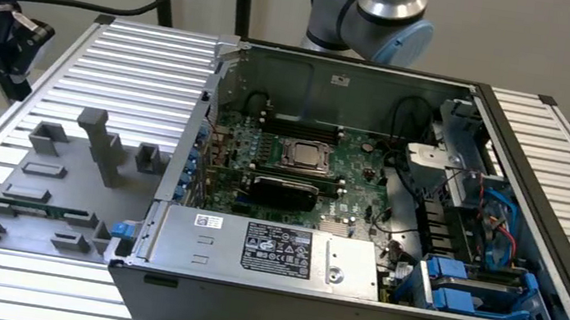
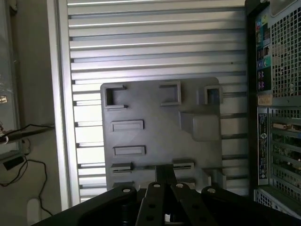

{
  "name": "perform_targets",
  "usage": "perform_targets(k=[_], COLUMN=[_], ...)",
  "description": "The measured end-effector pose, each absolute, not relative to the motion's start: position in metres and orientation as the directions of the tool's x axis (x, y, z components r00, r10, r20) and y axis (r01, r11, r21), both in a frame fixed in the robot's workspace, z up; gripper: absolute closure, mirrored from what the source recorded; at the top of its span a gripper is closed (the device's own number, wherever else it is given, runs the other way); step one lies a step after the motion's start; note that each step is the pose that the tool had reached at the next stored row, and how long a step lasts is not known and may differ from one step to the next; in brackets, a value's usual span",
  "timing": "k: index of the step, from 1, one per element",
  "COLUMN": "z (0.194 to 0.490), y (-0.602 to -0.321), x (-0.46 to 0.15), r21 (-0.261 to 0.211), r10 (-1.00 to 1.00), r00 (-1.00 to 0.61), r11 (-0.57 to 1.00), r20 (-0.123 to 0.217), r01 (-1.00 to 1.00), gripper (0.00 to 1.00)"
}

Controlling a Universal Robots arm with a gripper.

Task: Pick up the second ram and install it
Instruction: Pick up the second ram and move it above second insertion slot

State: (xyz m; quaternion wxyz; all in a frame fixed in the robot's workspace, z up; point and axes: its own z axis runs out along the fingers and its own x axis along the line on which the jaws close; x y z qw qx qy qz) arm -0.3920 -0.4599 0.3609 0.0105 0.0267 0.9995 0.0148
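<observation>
Pickup is not yet done: we see the second ram lying in the grey fixture on the bench, fingers pressed together and empty above it; installation remains

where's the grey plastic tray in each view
Exterior view: the grey tray lies on the slatted table at the exterior view's left, beside the open computer case.
Wrist view: the tray sits on the same slats, with the case's perforated back panel along one side.
Shared landmark: the computer case.
</observation>
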Motion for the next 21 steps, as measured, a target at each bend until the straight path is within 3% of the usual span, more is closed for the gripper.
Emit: perform_targets(k=[21], z=[0.3545], y=[-0.4599], x=[-0.3921], r21=[0.03], r10=[-0.319], r00=[-0.948], r11=[0.947], r20=[-0.018], r01=[-0.32], gripper=[0.89])
